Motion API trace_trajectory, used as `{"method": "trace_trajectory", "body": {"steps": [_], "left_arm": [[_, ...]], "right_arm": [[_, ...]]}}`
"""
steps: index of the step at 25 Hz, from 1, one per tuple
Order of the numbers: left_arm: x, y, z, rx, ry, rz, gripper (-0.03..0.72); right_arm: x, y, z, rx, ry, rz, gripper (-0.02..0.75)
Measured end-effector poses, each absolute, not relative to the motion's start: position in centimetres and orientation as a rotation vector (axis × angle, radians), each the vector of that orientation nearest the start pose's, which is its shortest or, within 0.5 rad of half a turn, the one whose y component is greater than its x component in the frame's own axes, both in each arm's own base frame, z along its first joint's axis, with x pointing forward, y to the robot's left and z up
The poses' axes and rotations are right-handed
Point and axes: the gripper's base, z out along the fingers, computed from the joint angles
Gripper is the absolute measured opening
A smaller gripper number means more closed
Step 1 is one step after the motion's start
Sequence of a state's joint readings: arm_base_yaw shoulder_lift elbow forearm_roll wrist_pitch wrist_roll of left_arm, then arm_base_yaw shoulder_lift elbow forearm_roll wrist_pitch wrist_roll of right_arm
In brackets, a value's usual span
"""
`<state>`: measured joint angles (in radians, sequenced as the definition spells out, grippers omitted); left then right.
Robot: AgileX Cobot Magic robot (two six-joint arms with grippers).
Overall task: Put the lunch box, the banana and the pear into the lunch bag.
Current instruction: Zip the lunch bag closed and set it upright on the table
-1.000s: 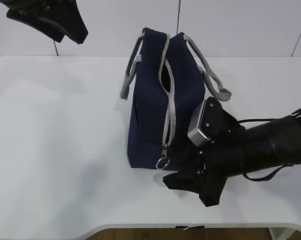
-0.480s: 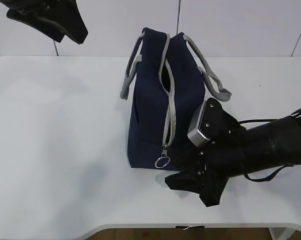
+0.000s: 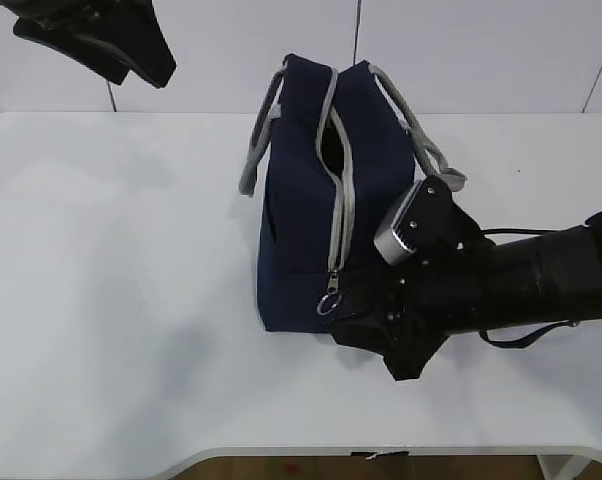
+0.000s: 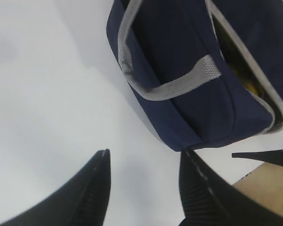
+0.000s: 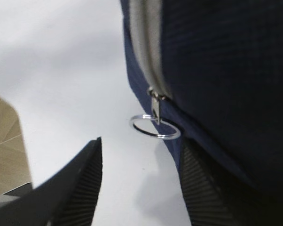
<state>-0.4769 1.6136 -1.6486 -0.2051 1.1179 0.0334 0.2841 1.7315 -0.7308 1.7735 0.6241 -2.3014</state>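
The navy lunch bag point(image 3: 306, 200) stands on the white table, its grey zipper point(image 3: 339, 215) undone, its edges close together along most of its length with a gap near the far end. In the left wrist view, something yellow point(image 4: 250, 85) shows through that gap in the bag point(image 4: 188, 99); I cannot tell whether it is banana or pear. The lunch box is hidden. My right gripper point(image 3: 359, 345) is open at the bag's near end, its fingers on either side of the ring pull point(image 5: 155, 127), just short of it point(image 5: 141, 143). My left gripper point(image 3: 131, 50) is open and empty, raised at the far left point(image 4: 144, 157).
Grey strap handles point(image 3: 256, 150) hang down both sides of the bag. The table's front edge point(image 3: 281, 455) is close below the right gripper. The white table point(image 3: 111, 270) stretches left of the bag.
My right gripper has moved in toward the bag's near end and now reaches the ring pull. The ring and the bag have shifted slightly. The left arm has not moved.
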Motion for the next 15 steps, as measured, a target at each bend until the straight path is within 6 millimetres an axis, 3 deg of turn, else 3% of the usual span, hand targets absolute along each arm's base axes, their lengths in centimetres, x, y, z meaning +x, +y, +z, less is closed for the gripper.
{"method": "trace_trajectory", "body": {"steps": [15], "left_arm": [[30.0,-17.4,38.1,0.610,2.521,-0.436,0.362]], "right_arm": [[27.6,13.2,14.8,-1.104,1.999,0.561,0.430]]}}
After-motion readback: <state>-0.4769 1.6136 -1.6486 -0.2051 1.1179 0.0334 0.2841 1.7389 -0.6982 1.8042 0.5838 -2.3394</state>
